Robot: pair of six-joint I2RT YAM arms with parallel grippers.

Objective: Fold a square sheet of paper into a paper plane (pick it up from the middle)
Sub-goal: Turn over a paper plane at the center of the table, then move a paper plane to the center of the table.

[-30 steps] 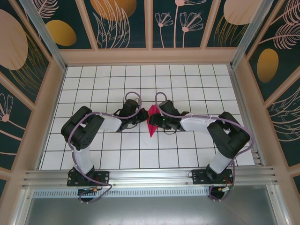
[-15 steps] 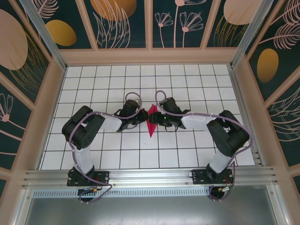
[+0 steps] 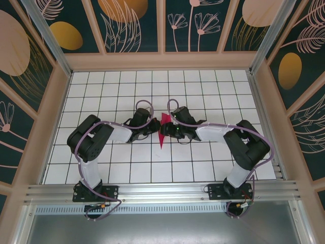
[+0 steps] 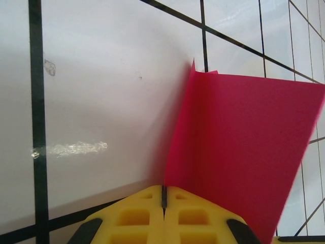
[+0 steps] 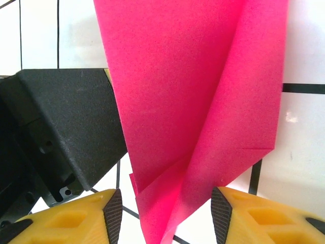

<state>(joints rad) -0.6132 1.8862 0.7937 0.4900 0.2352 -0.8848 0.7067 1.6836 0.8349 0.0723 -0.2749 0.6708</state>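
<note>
**Fold part done: pink paper held mid-desk, plane not finished**

**Progress.** You have the pink paper (image 3: 161, 133) off the flat and creased into a narrow, pointed form. It sits at the middle of the desk (image 3: 203, 91), with its tip aimed toward 6 o'clock in the overhead view. Layered flaps and at least one diagonal crease show in the right wrist view, so the early folds are judged complete. It does not yet read as a finished dart: the layers gape, and one panel stands up from the desk like a wall. Judged remaining are closing the layers, pressing the creases and forming the wings.

**Grip.** The left gripper (image 4: 163, 192), at 9 o'clock of the paper, has its fingers (image 4: 134, 216) pressed together on an edge of the paper. The right gripper (image 5: 167, 216), at 3 o'clock, has its fingers (image 5: 71, 223) apart. The paper's narrow end lies between them with a gap on each side, so nothing is clamped there.

**Materials.**
- Paper: thin, matte, magenta-pink and sharp-edged, and it takes a crease.
- Fingers: yellow moulded plastic with recessed pockets and dark textured inner faces.
- Desk: glossy white tiles with black grid lines and slight scuffs.
</note>
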